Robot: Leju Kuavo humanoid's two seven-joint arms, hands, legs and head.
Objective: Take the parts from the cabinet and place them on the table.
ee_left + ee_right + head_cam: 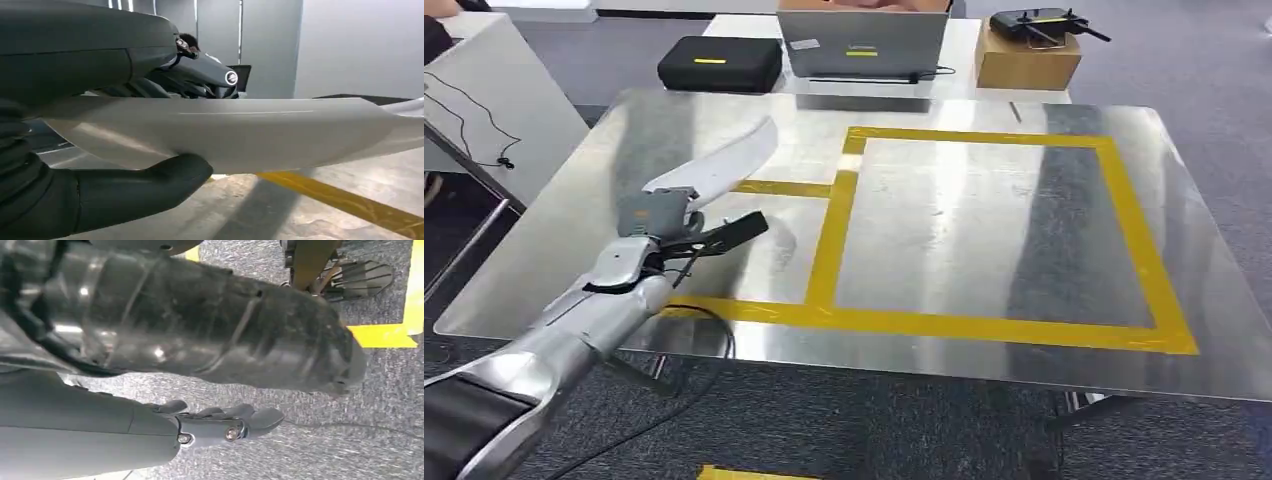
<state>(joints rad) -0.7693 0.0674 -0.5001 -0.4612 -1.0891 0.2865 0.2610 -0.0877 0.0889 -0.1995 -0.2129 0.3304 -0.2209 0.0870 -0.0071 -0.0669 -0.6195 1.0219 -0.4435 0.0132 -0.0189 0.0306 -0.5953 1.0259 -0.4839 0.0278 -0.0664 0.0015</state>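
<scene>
Left hand (664,240) clamped on blade (716,163) root over table (984,215), looks light, stiff, slick, best held at thick root; right hand (220,422) curled in, holding nothing.

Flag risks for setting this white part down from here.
1. The long white part sticks out far past the left hand, held only at one end, so it could pivot or slip on release.
2. The hand hovers near the table's left side, outside the larger yellow tape rectangle; the part may land across the tape line.
</scene>
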